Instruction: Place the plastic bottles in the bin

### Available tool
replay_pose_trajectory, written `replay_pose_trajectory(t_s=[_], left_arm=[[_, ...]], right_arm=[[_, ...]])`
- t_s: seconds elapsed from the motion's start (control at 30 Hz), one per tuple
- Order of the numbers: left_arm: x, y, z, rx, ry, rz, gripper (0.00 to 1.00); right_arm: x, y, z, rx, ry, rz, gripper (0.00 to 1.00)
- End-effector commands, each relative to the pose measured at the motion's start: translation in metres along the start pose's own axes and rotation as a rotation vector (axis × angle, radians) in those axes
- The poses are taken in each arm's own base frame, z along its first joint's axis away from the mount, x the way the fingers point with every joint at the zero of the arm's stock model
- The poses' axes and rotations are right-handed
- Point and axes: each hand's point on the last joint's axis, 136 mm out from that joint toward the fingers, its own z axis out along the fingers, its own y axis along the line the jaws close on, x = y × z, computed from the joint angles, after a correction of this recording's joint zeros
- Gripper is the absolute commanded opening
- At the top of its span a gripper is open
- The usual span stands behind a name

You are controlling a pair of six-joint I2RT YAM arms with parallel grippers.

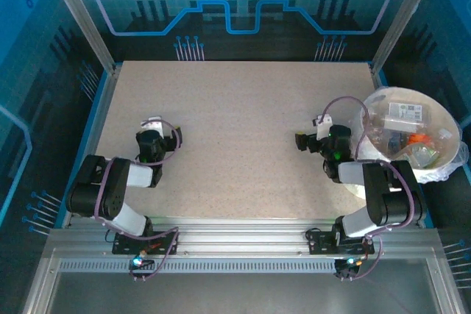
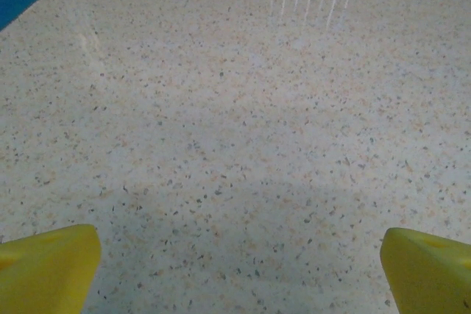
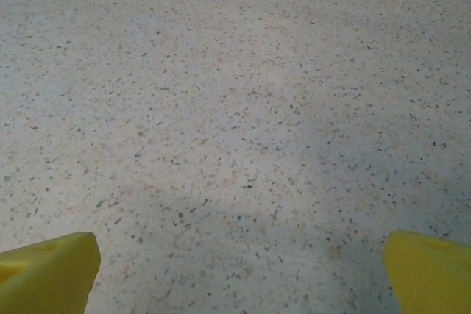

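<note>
The bin [image 1: 447, 115] is a round white bucket with a clear bag liner, standing off the table's right edge. Several plastic bottles [image 1: 403, 113] lie inside it; one has a white label and another an orange cap [image 1: 417, 138]. My right gripper [image 1: 302, 141] hovers low over the bare table just left of the bin, open, with yellow fingertips [image 3: 51, 270] wide apart and nothing between them. My left gripper [image 1: 152, 129] sits over the table's left side, also open and empty, its yellow fingertips [image 2: 51, 266] at the corners of the left wrist view.
The speckled beige table [image 1: 243, 130] has a blue rim and metal frame posts at the far corners. Both arms are folded back near their bases at the near edge. The right arm's elbow [image 1: 390, 193] stands close beside the bin.
</note>
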Motion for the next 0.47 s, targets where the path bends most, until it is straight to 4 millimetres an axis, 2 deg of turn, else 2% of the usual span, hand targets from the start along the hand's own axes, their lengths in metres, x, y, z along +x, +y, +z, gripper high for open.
replay_pose_trajectory(t_s=[0.0,0.4,0.43], left_arm=[[-0.0238,-0.0046,0.0028,0.030,-0.073,0.001,0.99],[-0.0235,-0.0073,0.0032,0.043,-0.072,0.011,0.99],[-0.0233,-0.0073,0.0032,0.043,-0.072,0.011,0.99]], right_arm=[[-0.0226,-0.0110,0.0033,0.034,-0.070,0.021,1.00],[-0.0230,-0.0103,0.0032,0.034,-0.071,0.019,1.00],[-0.0226,-0.0161,0.0024,0.080,-0.072,0.029,1.00]])
